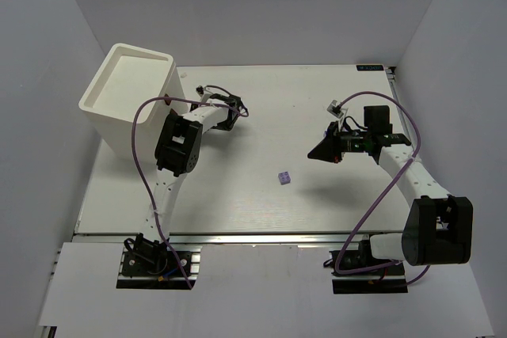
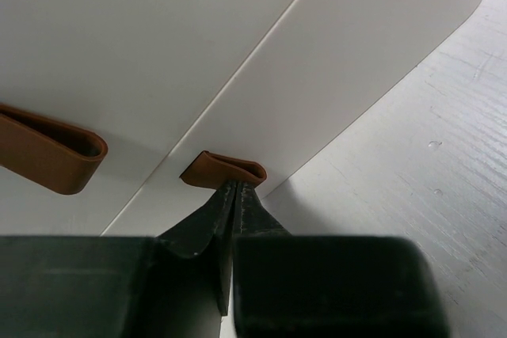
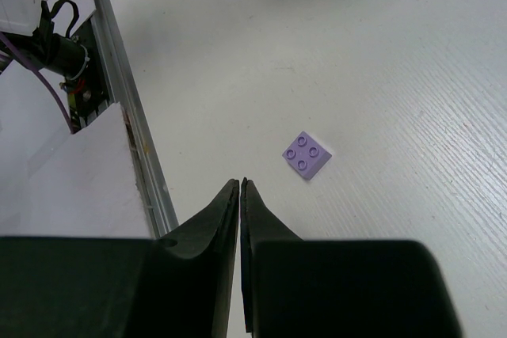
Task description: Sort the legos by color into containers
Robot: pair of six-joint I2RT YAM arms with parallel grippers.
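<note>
Along the near edge an aluminium rail [image 1: 261, 237] carries both arm bases, with white sheets [image 1: 87, 282] laid in front of it and purple cables [image 1: 141, 156] looping up each arm. Beyond the rail stretches the table [image 1: 261, 116], painted white with a faint grain, and plain pale walls [image 1: 40, 77] close it in on the left, right and far sides. Near the table's middle lies a single lavender lego [image 3: 306, 154], studs up, four in a square, with bare surface all round it. The right gripper [image 3: 240, 184] hangs above the table to the right of the brick and a little farther back. Its fingers are pressed together with only a hairline slit between them, and they are apart from the brick with nothing in between. At the far left stands the tall cream box [image 1: 119, 128] with its recessed top. The left arm bends in toward the box's right-hand face. There the left gripper [image 2: 238, 187] has its fingers closed tight, tips touching the near edge of the brown knob [image 2: 226, 170] on the bottom drawer [image 2: 364, 61], which sits just above the table. Whether the tips nip the knob's rim cannot be told. The drawer above [image 2: 142, 37] shows a second brown knob [image 2: 51, 152].
</note>
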